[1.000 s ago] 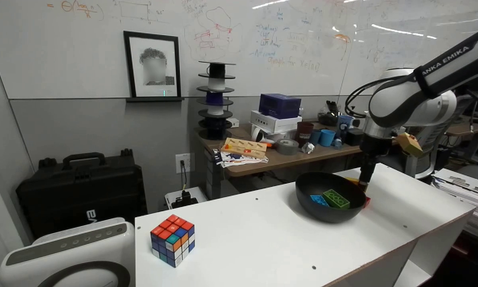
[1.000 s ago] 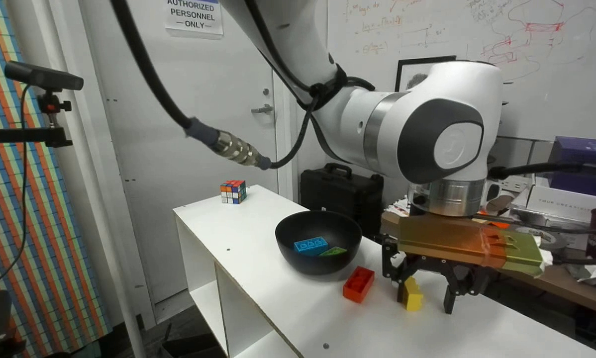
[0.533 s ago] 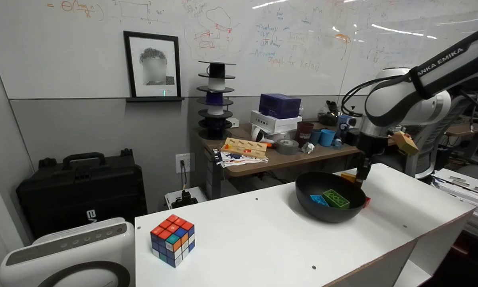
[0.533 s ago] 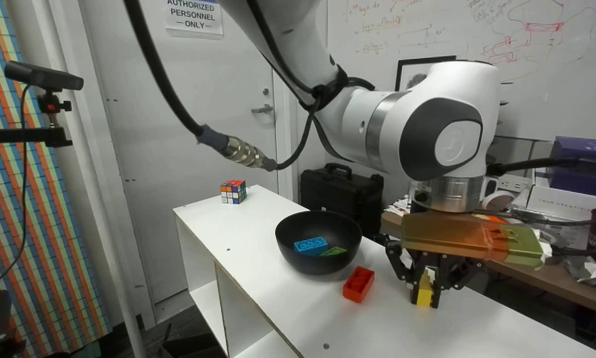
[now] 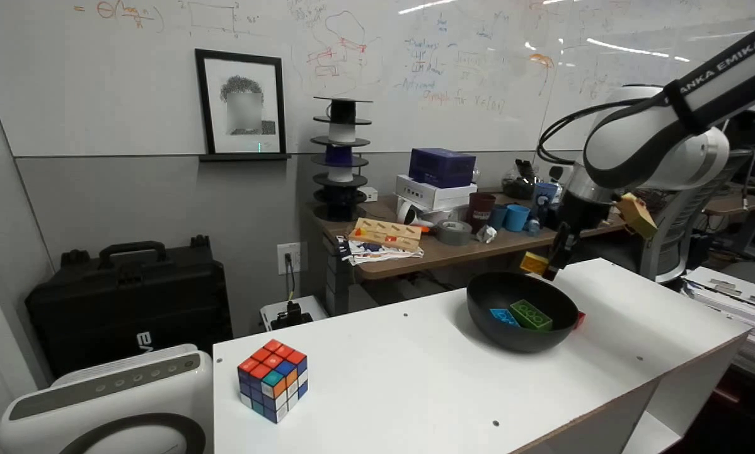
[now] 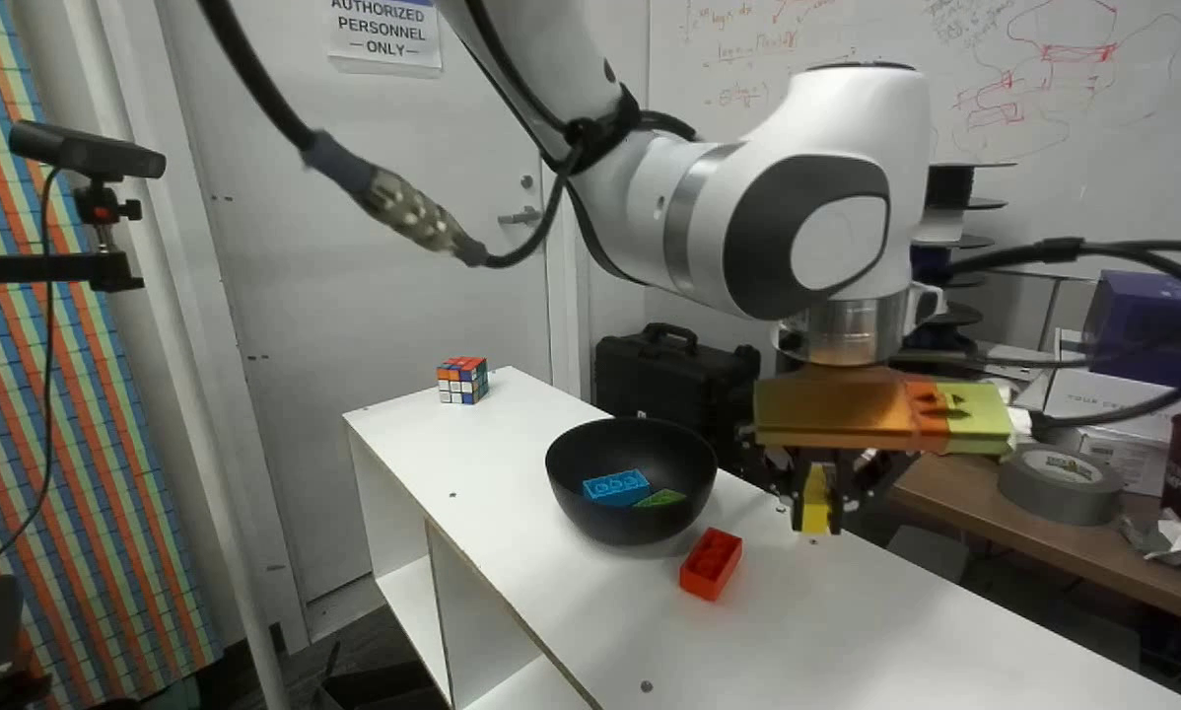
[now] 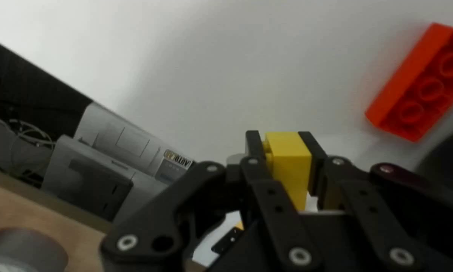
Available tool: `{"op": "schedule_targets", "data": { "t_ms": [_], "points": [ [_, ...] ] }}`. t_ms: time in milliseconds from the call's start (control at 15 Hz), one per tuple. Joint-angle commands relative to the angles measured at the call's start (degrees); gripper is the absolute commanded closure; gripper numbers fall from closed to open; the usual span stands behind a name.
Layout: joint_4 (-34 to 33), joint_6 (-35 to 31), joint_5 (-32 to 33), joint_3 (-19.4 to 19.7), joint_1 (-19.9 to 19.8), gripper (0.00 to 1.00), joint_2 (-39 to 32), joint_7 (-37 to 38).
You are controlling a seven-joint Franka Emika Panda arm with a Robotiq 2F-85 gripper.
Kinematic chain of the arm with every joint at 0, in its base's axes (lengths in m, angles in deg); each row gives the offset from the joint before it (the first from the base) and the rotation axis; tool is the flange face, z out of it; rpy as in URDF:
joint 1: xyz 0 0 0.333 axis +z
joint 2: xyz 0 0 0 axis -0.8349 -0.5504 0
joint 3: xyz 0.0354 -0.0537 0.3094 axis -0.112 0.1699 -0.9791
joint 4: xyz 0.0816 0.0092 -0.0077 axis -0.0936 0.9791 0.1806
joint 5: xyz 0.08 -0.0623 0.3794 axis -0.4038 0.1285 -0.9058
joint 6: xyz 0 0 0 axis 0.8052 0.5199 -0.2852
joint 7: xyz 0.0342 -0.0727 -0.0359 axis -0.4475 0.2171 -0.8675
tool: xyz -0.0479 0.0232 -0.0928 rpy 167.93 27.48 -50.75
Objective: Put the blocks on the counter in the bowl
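Evidently the gripper (image 6: 816, 519) pinches the yellow block (image 7: 289, 158) above the bench (image 5: 377, 378), near the bowl (image 6: 630, 446); the bowl holds the blue block (image 6: 617, 487) and green block (image 5: 531, 315), with the red block (image 6: 711, 564) just beside it. Gripped seemingly across its studs, the yellow block might twist loose if a low approach clips the bowl.

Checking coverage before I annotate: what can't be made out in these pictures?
Red block: mostly hidden by the bowl in an exterior view.
The bowl: cut off by the wrist view's right edge.
Yellow block: gripped sides mostly covered by the tool, wrist view.
Framed picture: face blurred in an exterior view.
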Motion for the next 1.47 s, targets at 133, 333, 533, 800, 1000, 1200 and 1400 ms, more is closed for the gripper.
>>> {"op": "schedule_targets", "data": {
  "t_ms": [133,333,533,800,1000,1200,1400],
  "points": [
    [19.43,-11.95,-1.92,-7.09,-1.16,0.83,15.52,-5.89],
    [28.09,-10.88,-3.15,-9.59,-0.92,0.83,23.76,-6.12],
    [30.8,-4.69,-6.11,-9.53,0.77,0.83,28.17,-4.23],
    [27.1,1.31,-8.66,-6.05,3.99,0.83,26.86,-0.8],
    [23.63,3.36,-7.19,-2.82,6.04,0.83,23.11,3.91],
    [21.33,5.17,-7.74,-2.04,6.4,0.47,19.94,5.29],
    [19.7,6.24,-8.52,-2.81,5.93,0.26,17.87,5.5]
  ]
}}
